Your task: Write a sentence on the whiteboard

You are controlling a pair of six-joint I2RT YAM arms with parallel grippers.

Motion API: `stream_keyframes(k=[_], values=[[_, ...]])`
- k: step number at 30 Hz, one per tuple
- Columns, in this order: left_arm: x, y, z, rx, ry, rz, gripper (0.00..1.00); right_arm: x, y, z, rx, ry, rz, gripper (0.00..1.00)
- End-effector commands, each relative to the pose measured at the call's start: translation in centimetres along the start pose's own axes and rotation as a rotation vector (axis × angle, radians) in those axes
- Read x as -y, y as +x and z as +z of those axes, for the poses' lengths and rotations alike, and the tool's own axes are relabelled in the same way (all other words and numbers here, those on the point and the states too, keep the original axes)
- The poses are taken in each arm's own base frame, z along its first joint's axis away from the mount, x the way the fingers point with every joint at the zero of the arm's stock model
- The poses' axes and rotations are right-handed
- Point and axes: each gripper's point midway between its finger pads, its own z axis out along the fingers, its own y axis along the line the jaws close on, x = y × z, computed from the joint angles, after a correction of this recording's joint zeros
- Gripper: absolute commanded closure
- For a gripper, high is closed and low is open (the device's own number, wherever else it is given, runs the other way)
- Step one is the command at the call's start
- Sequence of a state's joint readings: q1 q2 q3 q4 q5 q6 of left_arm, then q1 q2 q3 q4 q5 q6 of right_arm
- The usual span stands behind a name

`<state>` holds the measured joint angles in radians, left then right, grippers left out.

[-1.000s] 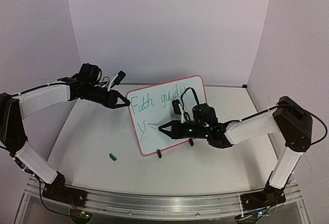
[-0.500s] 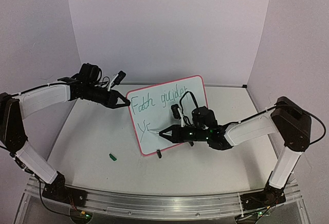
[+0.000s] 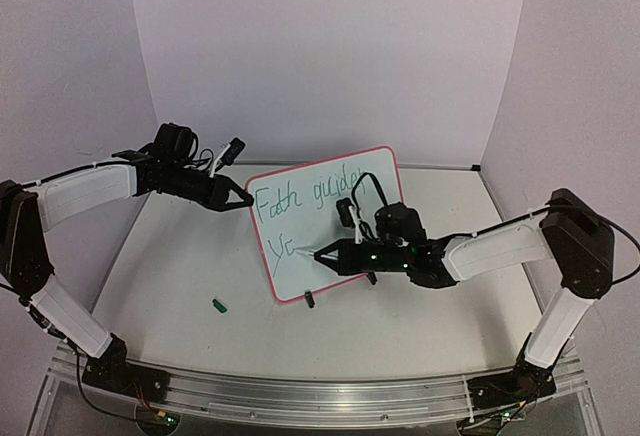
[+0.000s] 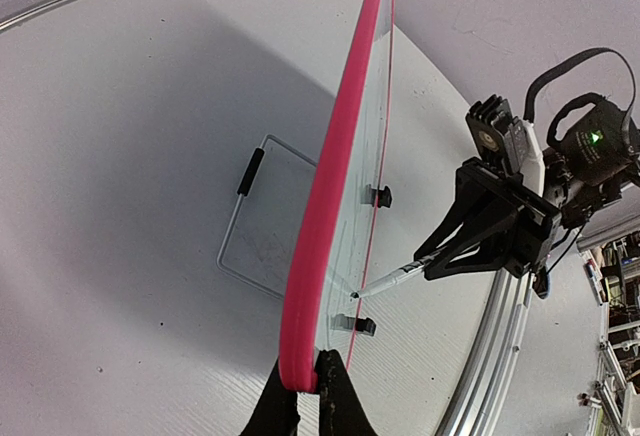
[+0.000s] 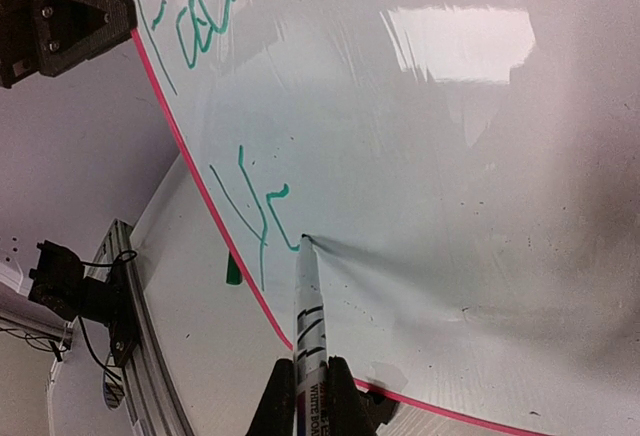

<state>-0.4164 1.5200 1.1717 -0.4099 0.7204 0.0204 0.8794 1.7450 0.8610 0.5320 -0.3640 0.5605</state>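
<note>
Top external view is showing the whiteboard (image 3: 298,274) standing tilted on its clip feet near the middle of the surface (image 3: 170,276). I am steadying it with my left tool (image 3: 243,201), which is clamped shut on the pink rim at the board's 10 o'clock corner. My right tool (image 3: 336,254) is reaching in from 3 o'clock, closed tight around a white marker (image 5: 307,306). The marker's tip is pressing on the board low on its 8 o'clock side.

The sentence (image 3: 272,203) is coming along in green. Its upper line is reading roughly "Faith guides" and looks finished. The lower line is showing only a "y" and a small hooked stroke just to its right, where the tip is resting. I am judging the job a little past halfway, with most of the second line left to write toward 3 o'clock.

A small green piece (image 3: 218,305), probably the marker's cap, is lying on the surface at the board's 7 o'clock.
</note>
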Motion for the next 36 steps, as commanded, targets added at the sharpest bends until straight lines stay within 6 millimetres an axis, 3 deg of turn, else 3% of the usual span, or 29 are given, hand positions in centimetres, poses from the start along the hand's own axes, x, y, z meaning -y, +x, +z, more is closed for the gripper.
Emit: stream_keyframes(k=[1, 12, 19, 23, 36], values=[[-0.7, 6.0, 2.2, -0.204, -0.039, -0.020, 1.00, -1.0, -3.6, -0.5, 0.083, 0.016, -0.047, 1.00], [-0.8, 6.0, 2.3, -0.206, -0.039, -0.021, 1.00, -1.5, -4.1, 0.3, 0.077, -0.008, -0.057, 1.00], [-0.8, 6.0, 2.3, -0.204, -0.037, -0.020, 1.00, -2.6, -4.4, -1.9, 0.100, -0.035, -0.062, 1.00], [-0.7, 6.0, 2.3, -0.207, -0.035, -0.022, 1.00, -2.2, -4.4, -2.7, 0.109, -0.027, -0.057, 1.00], [-0.8, 6.1, 2.4, -0.209, -0.039, -0.020, 1.00, -1.1, -4.0, -0.7, 0.070, -0.027, -0.049, 1.00]])
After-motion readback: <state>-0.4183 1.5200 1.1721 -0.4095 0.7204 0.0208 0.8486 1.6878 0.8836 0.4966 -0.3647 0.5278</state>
